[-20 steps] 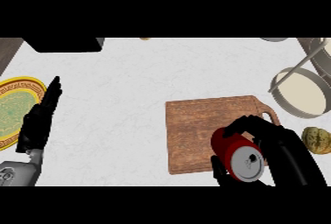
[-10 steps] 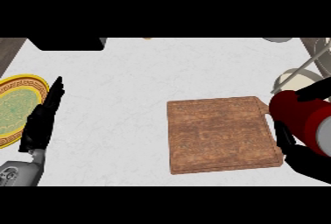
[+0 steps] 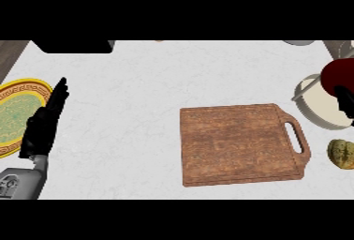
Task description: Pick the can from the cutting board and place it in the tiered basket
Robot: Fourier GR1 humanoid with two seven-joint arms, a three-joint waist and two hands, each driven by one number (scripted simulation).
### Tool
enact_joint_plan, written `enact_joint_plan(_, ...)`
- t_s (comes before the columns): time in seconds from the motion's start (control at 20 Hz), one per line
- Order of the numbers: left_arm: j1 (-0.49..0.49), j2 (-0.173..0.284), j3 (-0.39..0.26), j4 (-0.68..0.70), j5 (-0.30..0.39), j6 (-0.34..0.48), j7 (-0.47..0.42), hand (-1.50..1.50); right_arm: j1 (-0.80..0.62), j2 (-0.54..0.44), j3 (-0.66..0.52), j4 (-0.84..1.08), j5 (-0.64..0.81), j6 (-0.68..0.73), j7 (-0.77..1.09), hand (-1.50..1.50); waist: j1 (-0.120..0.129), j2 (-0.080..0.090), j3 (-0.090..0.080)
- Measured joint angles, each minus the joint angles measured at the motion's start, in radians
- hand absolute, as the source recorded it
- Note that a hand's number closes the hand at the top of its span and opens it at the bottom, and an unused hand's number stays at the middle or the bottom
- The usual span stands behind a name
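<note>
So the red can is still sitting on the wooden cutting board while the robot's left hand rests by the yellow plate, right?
Not quite. The head view shows the cutting board bare; the red can is up at the right edge, held in the right hand over the tiered basket. The left hand does rest open beside the yellow plate.

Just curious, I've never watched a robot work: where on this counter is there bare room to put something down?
Bare counter lies between the yellow plate and the cutting board, whose top is free too. The right edge is crowded: basket, can, a brownish item.
</note>
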Motion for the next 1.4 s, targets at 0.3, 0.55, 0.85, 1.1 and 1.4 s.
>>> enact_joint_plan(0.3,-0.017,-0.017,0.009,0.034,-0.016,-0.012,-0.017,0.00,-0.039,-0.096,0.018,0.189,0.168,-0.048,-0.175,1.50,0.006,0.004,0.000)
enact_joint_plan(0.55,-0.013,-0.021,0.008,0.001,-0.030,-0.012,0.007,0.00,-0.048,-0.173,0.036,0.354,0.333,-0.143,-0.303,1.50,0.012,0.004,0.000)
enact_joint_plan(0.85,0.001,-0.046,0.013,-0.004,-0.049,-0.021,0.001,0.00,-0.101,-0.226,0.014,0.580,0.395,-0.209,-0.474,1.50,0.009,0.003,0.000)
enact_joint_plan(1.1,-0.006,-0.057,0.026,-0.007,-0.063,-0.028,0.009,0.00,-0.129,-0.242,-0.003,0.746,0.391,-0.240,-0.632,1.50,0.008,-0.004,-0.005)
enact_joint_plan(1.4,-0.013,-0.063,0.036,-0.003,-0.068,-0.042,0.010,0.00,-0.186,-0.254,-0.021,0.927,0.366,-0.219,-0.745,1.50,0.009,-0.009,-0.009)
